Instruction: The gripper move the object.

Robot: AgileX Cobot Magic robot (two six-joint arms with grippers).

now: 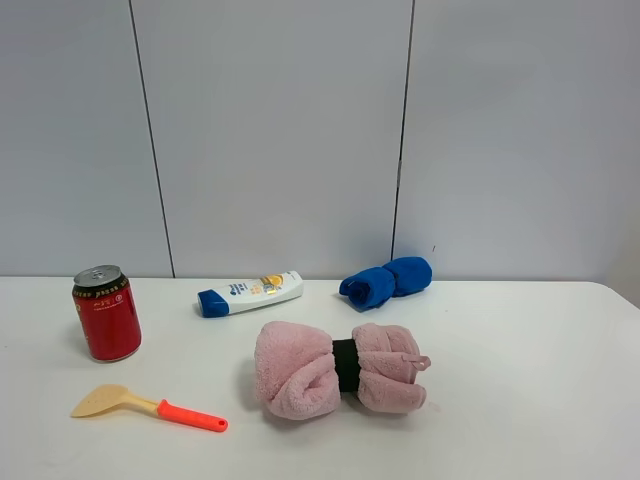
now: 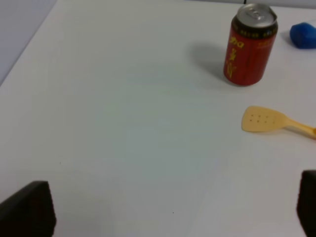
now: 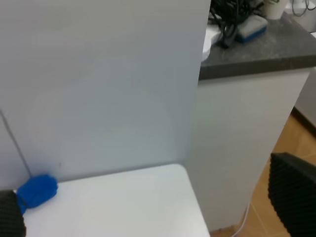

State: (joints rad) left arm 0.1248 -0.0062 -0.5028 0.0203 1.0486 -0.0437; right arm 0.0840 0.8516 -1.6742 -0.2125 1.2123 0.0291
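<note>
The scoop (image 1: 150,405) lies flat at the front left of the white table, its pale tan head pointing left and its orange-red handle pointing right. In the left wrist view its head (image 2: 264,120) lies on the table, well ahead of the left gripper (image 2: 168,215). That gripper is open and empty, and only its black fingertips (image 2: 27,211) show. The right gripper (image 3: 153,210) is also open and empty, high up and facing the table's far right corner. Neither gripper shows in the exterior view.
A red can (image 1: 106,313) stands just behind the scoop and also shows in the left wrist view (image 2: 249,44). A white-and-blue tube (image 1: 250,293), a blue rolled towel (image 1: 386,281) and a pink rolled towel (image 1: 340,368) lie mid-table. The right table edge (image 3: 190,197) borders a cabinet.
</note>
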